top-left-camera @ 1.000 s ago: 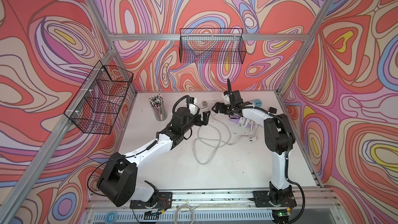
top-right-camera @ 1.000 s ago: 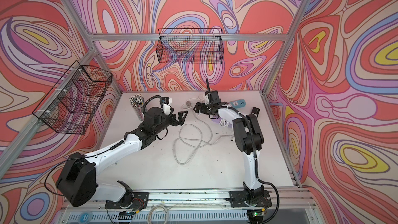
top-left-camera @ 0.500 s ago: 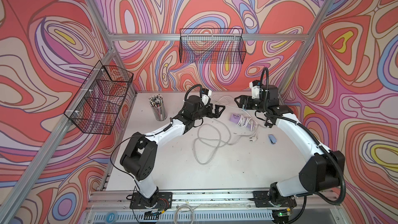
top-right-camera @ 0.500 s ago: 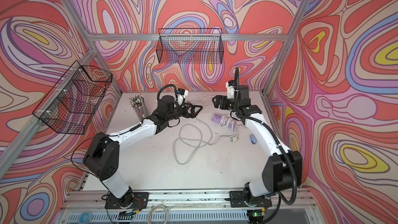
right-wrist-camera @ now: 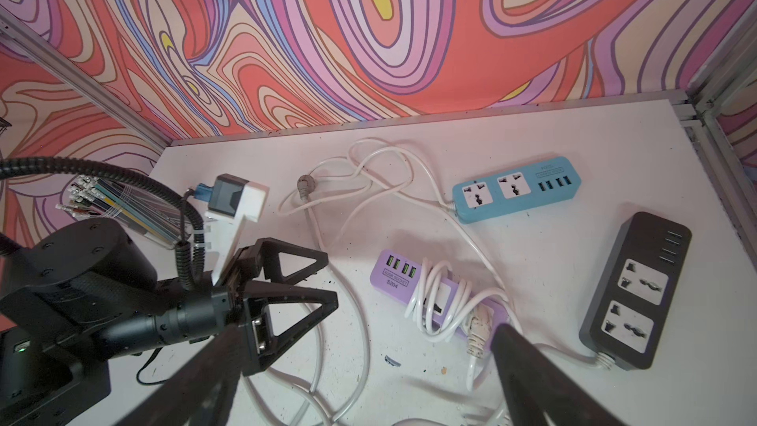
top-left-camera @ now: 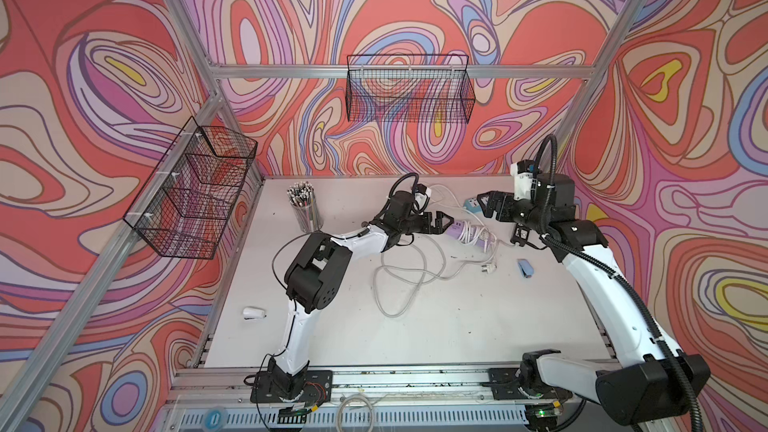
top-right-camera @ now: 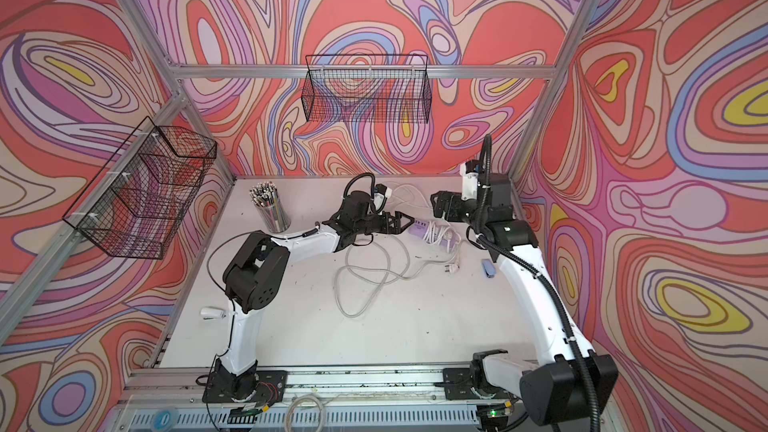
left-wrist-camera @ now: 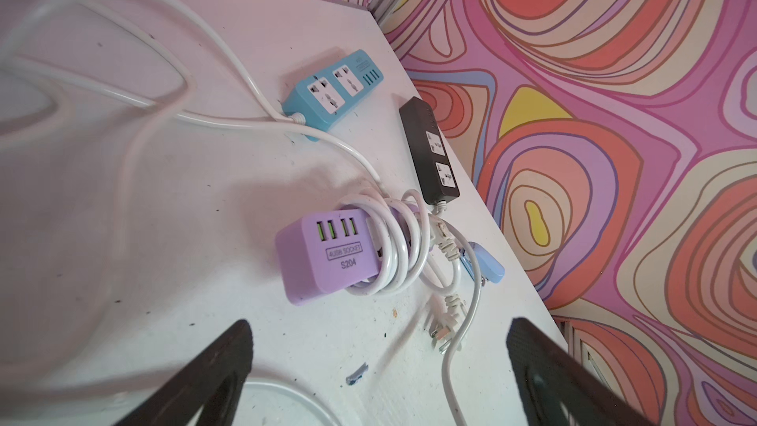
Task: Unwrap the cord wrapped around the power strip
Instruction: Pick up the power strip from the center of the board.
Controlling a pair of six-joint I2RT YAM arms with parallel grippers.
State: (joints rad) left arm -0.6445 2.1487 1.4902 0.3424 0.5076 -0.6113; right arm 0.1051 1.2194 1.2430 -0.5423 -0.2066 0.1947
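Note:
The purple power strip (top-left-camera: 456, 228) (top-right-camera: 417, 227) lies at the back middle of the table, with its white cord (left-wrist-camera: 395, 247) (right-wrist-camera: 434, 301) coiled in several turns around its middle. In the left wrist view the strip's bare USB end (left-wrist-camera: 327, 256) faces the camera. My left gripper (top-left-camera: 442, 222) (top-right-camera: 401, 220) (left-wrist-camera: 381, 327) is open, just left of that end and not touching it. My right gripper (top-left-camera: 484, 205) (top-right-camera: 436, 205) (right-wrist-camera: 364, 331) is open above the table, behind and right of the strip (right-wrist-camera: 393, 274), holding nothing.
A blue power strip (left-wrist-camera: 334, 88) (right-wrist-camera: 516, 188) and a black one (left-wrist-camera: 430, 149) (right-wrist-camera: 635, 288) lie behind and right of the purple one. A loose grey cord loop (top-left-camera: 399, 280), a blue clip (top-left-camera: 525, 268), a pencil cup (top-left-camera: 305, 211) and wire baskets (top-left-camera: 409, 89) are nearby.
The left gripper has moved right, up to the purple strip's end. The right gripper has pulled back to the right, away from above the strip. Both stayed open.

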